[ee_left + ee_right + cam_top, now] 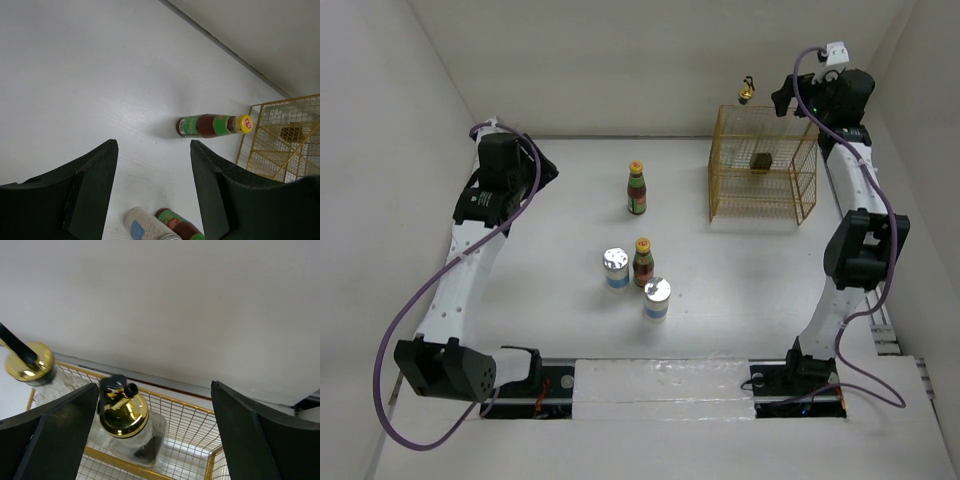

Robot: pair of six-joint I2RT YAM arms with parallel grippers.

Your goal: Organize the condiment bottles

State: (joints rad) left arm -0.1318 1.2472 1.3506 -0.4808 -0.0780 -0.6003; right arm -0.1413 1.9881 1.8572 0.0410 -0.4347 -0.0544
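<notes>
Two red-brown sauce bottles stand on the table, one at mid-back (637, 188) and one in the middle (643, 262). Two white silver-lidded jars (616, 268) (657, 298) flank the middle one. A gold pourer top (747, 92) shows above the yellow wire rack (763, 165). In the right wrist view two clear glass bottles with gold tops (120, 412) (30, 362) stand at the rack. My right gripper (155, 387) is open above the nearer one, not touching it; it hovers over the rack's back corner (788, 97). My left gripper (154, 145) is open and empty at the far left (542, 168).
The left wrist view shows the far sauce bottle (212, 125), the rack's corner (285, 140), and a jar (150, 227) beside the other sauce bottle (182, 227). White walls close in on the back and both sides. A dark patch (761, 160) shows inside the rack.
</notes>
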